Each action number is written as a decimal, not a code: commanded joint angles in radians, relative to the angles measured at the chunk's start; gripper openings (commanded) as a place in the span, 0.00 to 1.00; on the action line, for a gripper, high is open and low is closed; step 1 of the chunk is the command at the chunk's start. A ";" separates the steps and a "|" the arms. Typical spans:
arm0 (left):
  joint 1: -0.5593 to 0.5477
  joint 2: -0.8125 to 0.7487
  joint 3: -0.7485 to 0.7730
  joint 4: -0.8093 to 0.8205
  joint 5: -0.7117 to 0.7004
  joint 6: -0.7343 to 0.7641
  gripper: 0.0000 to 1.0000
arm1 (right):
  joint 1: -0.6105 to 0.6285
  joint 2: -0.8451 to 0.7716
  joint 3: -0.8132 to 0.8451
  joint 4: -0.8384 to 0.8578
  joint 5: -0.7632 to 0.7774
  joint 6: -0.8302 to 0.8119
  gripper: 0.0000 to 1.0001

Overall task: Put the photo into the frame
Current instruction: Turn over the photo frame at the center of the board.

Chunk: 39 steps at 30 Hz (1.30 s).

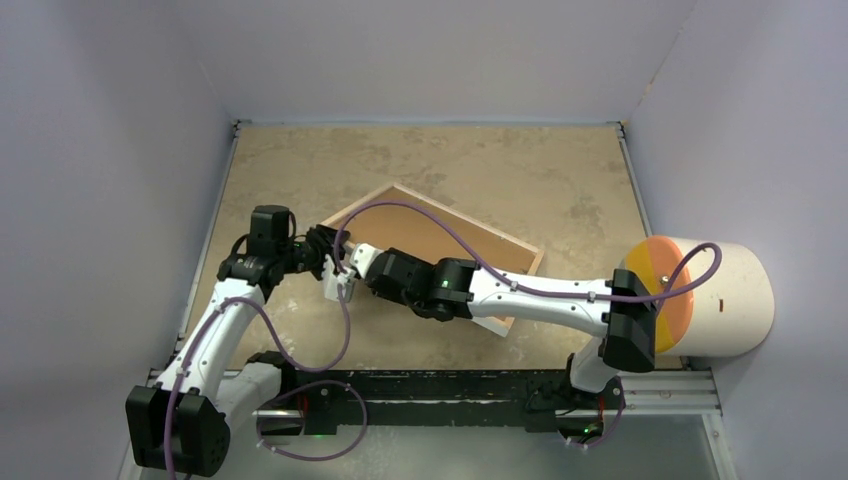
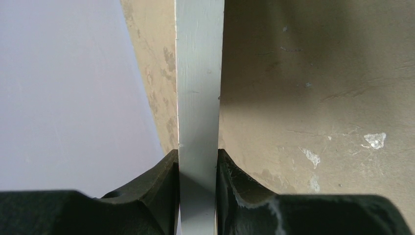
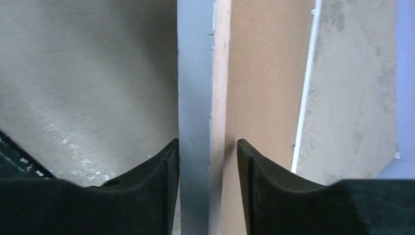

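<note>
Above the table (image 1: 560,170) the frame (image 1: 470,218) is held, left gripper (image 2: 198,156) clamped on its white rail, likely steadying it. Right gripper (image 3: 208,147) straddles a rail slackly, gripping nothing. The brown backing board (image 3: 264,73) sits inside, and the photo is unseen.

White frame (image 2: 198,98) (light-wood inner edge) above mottled beige table (image 2: 318,73).

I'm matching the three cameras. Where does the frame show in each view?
Top external: the frame is held angled over table centre.
Left wrist: its white rail runs vertically mid-picture.
Right wrist: the same, brown board beside it.
Shared landmark: the mottled beige tabletop.
</note>
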<state>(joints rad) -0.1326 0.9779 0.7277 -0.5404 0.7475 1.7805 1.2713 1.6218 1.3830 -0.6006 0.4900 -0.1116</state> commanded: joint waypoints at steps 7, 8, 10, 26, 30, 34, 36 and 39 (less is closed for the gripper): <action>-0.001 0.012 0.104 0.035 0.039 -0.148 0.46 | 0.052 -0.035 0.006 0.100 0.341 -0.027 0.10; -0.001 0.011 0.114 0.041 0.039 -0.181 0.65 | 0.053 -0.039 0.012 0.111 0.344 -0.029 0.09; 0.001 -0.007 0.124 0.091 0.036 -0.272 0.76 | 0.052 -0.043 0.036 0.124 0.341 -0.034 0.07; 0.357 0.088 0.518 0.374 0.037 -1.323 0.89 | -0.115 0.171 0.726 -0.078 0.021 0.115 0.01; 0.381 0.100 0.537 0.291 0.093 -1.327 0.90 | -0.292 0.155 0.722 -0.082 -0.171 0.277 0.00; 0.391 0.101 0.500 0.269 0.128 -1.337 0.91 | -0.540 0.109 0.580 -0.019 -0.426 0.439 0.00; 0.392 0.109 0.497 0.248 0.144 -1.335 0.92 | -0.639 0.104 0.540 0.000 -0.531 0.486 0.00; 0.396 0.128 0.501 0.214 0.161 -1.329 0.93 | -0.736 0.104 0.508 0.001 -0.577 0.507 0.00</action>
<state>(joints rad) 0.2504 1.0870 1.2308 -0.2733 0.8429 0.4850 0.6319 1.7596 1.9339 -0.6140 0.0483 0.3103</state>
